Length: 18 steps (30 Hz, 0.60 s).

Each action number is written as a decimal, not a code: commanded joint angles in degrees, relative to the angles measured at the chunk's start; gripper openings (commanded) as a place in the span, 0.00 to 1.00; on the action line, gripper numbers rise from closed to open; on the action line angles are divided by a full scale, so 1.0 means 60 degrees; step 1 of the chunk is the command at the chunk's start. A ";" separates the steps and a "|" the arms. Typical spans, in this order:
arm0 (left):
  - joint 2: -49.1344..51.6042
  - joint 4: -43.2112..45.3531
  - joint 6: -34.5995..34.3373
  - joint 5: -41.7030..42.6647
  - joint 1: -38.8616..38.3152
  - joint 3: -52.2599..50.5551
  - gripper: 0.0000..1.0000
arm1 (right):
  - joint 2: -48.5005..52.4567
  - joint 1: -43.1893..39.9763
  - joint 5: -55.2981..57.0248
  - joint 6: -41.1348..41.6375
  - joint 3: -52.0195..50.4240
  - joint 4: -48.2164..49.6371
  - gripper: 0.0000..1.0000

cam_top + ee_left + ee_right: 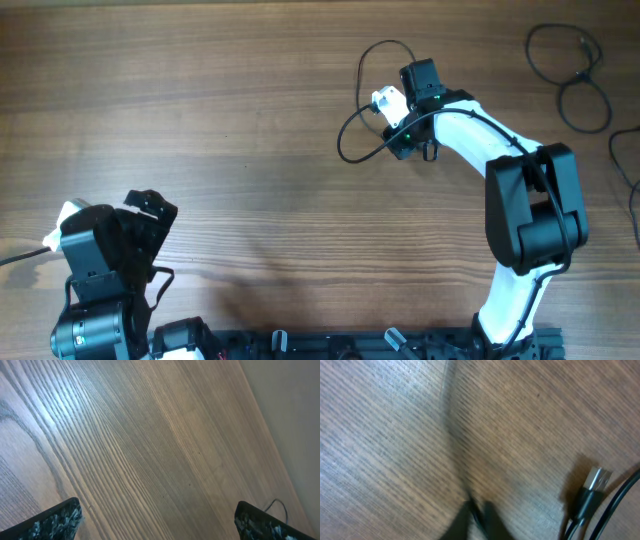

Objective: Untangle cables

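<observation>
Watching two arms at wooden bench. Right end effector, upper centre of overhead view: closed, fingers pressed together; cannot tell whether thin cord is pinched between them. Left end effector, lower left: wide open, empty.

Cables: thin, black, limp, likely very light, springy in loops, apt to slip from pinch. Best grip probably mid-cord or just behind plug.

Count: three cords.
- looped cord beside right end effector
- figure-eight cord, upper right
- edge cord, cut off at right edge
</observation>
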 commanded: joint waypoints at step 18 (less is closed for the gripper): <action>-0.0022 0.0029 -0.0022 0.0011 0.0062 0.0015 1.00 | -0.3832 -0.1348 0.0630 0.0973 -0.0018 -0.0419 0.35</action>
